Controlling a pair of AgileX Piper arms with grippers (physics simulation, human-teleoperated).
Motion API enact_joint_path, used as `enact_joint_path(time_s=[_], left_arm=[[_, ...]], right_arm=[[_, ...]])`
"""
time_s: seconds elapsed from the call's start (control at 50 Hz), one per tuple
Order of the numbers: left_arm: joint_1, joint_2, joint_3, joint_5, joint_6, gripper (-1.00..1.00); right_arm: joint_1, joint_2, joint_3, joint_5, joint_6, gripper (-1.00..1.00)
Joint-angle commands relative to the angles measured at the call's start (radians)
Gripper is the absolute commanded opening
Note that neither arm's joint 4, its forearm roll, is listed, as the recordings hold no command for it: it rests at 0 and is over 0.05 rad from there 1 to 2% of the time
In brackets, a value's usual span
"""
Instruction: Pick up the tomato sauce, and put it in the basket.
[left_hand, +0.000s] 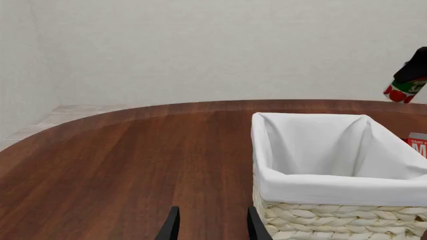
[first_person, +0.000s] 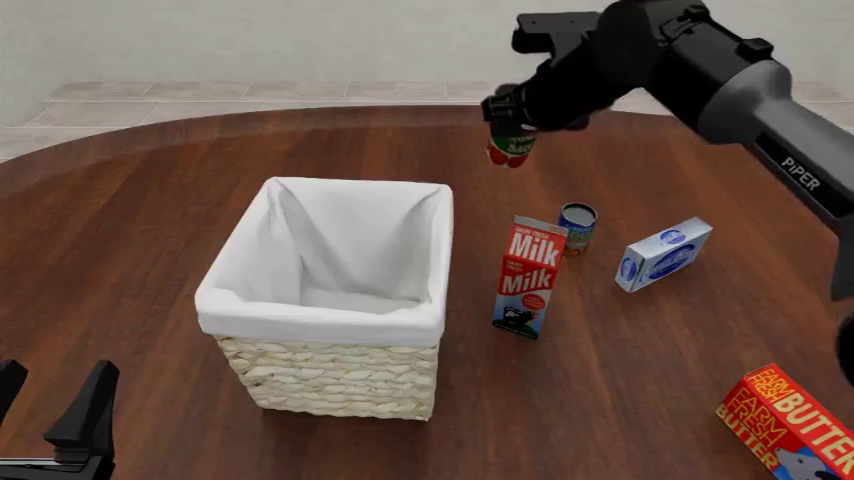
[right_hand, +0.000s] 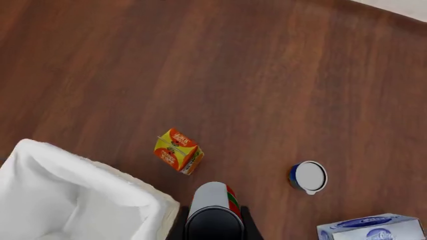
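The tomato sauce, a small can with a red and green label, hangs in the air beyond the basket's far right corner, with my right gripper shut on it. The right wrist view looks down on its dark top between the fingers, just beside the basket's rim. The basket is pale wicker with a white liner and stands left of centre, nothing showing inside it. My left gripper is open and low at the near left, its fingertips close to the basket's near corner.
A milk carton stands just right of the basket. Behind it are a blue-labelled can and a blue-and-white box. A red butter box lies at the near right. An orange carton top shows below the right gripper.
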Motion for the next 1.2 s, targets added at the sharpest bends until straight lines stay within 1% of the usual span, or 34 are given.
enact_joint_path(time_s=[0.02, 0.12, 0.24, 0.36, 0.46, 0.52, 0.66, 0.7, 0.86, 1.02, 1.16, 1.2], left_arm=[[0.003, -0.002, -0.001, 0.003, 0.000, 1.00], [0.003, 0.005, -0.002, -0.003, 0.000, 1.00], [0.004, 0.006, -0.002, -0.003, 0.000, 1.00], [0.003, 0.005, -0.002, -0.003, 0.001, 1.00], [0.003, -0.002, -0.001, 0.003, 0.000, 1.00], [0.003, 0.005, -0.002, -0.003, 0.000, 1.00], [0.003, 0.005, -0.002, -0.003, 0.001, 1.00], [0.003, 0.005, -0.002, -0.003, 0.000, 1.00], [0.003, 0.005, -0.002, -0.003, 0.001, 1.00], [0.003, 0.005, -0.002, -0.003, 0.001, 1.00], [0.003, -0.002, -0.002, 0.003, 0.001, 1.00], [0.003, 0.005, -0.002, -0.003, 0.001, 1.00]], right_arm=[[0.046, -0.107, 0.076, 0.000, 0.006, -1.00], [0.058, -0.148, 0.102, 0.007, -0.007, -1.00], [0.074, -0.192, 0.143, 0.005, -0.005, -1.00], [0.083, -0.222, 0.144, 0.015, -0.010, -1.00], [0.136, -0.253, 0.200, -0.027, 0.028, -1.00], [0.151, -0.265, 0.214, -0.037, 0.036, -1.00], [0.184, -0.278, 0.204, -0.039, 0.041, -1.00], [0.201, -0.280, 0.196, -0.041, 0.055, -1.00], [0.235, -0.286, 0.216, -0.053, 0.059, -1.00], [0.253, -0.284, 0.224, -0.056, 0.055, -1.00], [0.264, -0.271, 0.219, -0.058, 0.038, -1.00], [0.280, -0.266, 0.203, -0.053, 0.049, -1.00]])
